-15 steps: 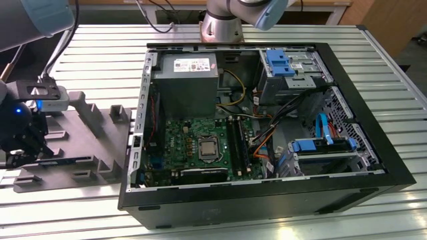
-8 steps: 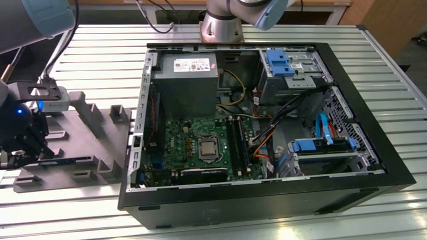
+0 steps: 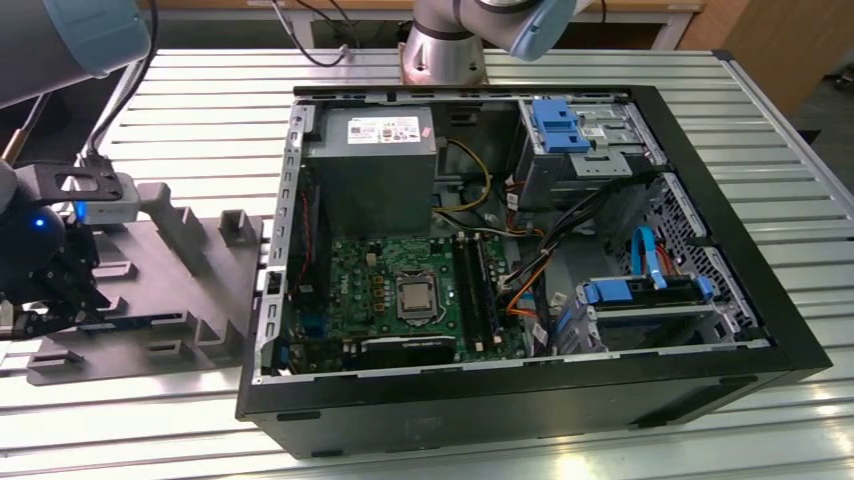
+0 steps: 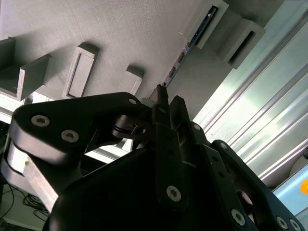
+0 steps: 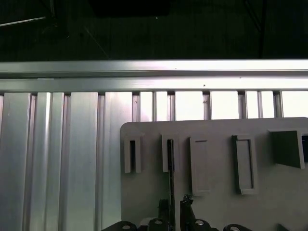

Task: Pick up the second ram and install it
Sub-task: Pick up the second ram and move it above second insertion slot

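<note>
We see the gripper [image 3: 54,300] low over a grey holder [image 3: 187,250] at the exterior view's left, on a slatted metal table [image 3: 200,100]. The second ram [image 5: 170,163] stands on edge in a narrow groove of that holder, and in both wick views its near end runs right up to the gripper's tip. The gripper is slightly open, but we cannot tell whether it has hold of the stick. Raised blocks and other grooves of the holder flank the stick closely on both sides. To the exterior view's right lies the open computer case [image 3: 787,340], well apart from the stick. Its side wall stands between the holder and the green motherboard [image 3: 387,270] with its black memory slots [image 3: 474,290]. A grey power supply box [image 3: 374,170] and loose cables [image 3: 534,265] crowd around those slots.
</note>
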`<state>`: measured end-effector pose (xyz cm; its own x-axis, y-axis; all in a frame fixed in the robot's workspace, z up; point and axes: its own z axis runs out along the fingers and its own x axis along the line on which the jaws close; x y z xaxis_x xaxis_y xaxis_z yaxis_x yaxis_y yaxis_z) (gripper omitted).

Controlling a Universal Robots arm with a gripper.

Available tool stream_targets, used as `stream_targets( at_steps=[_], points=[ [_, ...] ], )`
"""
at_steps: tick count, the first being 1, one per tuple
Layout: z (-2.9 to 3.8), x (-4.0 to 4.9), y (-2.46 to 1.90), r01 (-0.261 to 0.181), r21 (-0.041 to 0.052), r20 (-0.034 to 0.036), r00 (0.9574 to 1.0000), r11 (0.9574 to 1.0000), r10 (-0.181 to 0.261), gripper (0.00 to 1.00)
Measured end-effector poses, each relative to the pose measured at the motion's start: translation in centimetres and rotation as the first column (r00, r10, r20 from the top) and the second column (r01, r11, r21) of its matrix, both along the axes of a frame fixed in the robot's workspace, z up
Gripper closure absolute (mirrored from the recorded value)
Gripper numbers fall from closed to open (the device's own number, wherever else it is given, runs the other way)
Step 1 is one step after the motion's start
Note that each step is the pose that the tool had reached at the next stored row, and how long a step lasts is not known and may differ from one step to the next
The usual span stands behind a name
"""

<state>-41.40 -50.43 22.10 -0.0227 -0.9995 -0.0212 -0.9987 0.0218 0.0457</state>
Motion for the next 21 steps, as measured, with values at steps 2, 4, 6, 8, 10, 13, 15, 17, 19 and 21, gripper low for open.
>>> stream_targets(
  at_steps=[2, 4, 6, 8, 10, 13, 15, 17, 19, 21],
  points=[
    [0.00, 0.00, 0.00, 0.000, 0.0001, 0.0001, 1.0000, 1.0000, 0.000, 0.76],
    [-0.02, 0.00, 0.00, -0.007, 0.0000, 0.0000, 1.0000, 1.0000, 0.007, 0.76],
    [-0.04, 0.00, 0.00, -0.033, 0.0000, 0.0000, 0.9994, 0.9994, 0.033, 0.76],
    [-0.04, 0.00, 0.00, -0.036, 0.0000, 0.0000, 0.9993, 0.9993, 0.036, 0.76],
    [-0.04, 0.00, 0.00, -0.036, 0.0000, 0.0000, 0.9993, 0.9993, 0.036, 0.76],
    [-0.04, 0.00, 0.00, -0.036, 0.0001, 0.0000, 0.9993, 0.9993, 0.036, 0.75],
    [-0.04, 0.00, 0.00, -0.037, 0.0001, 0.0000, 0.9993, 0.9993, 0.037, 0.69],
    [-0.16, -0.03, 0.00, -0.038, 0.0002, 0.0002, 0.9993, 0.9993, 0.038, 0.69],
    [-0.36, -0.13, 0.00, -0.043, 0.0001, 0.0000, 0.9991, 0.9991, 0.043, 0.69],
    [-0.56, -0.22, 0.00, -0.048, 0.0001, 0.0001, 0.9989, 0.9989, 0.048, 0.69]
  ],
)
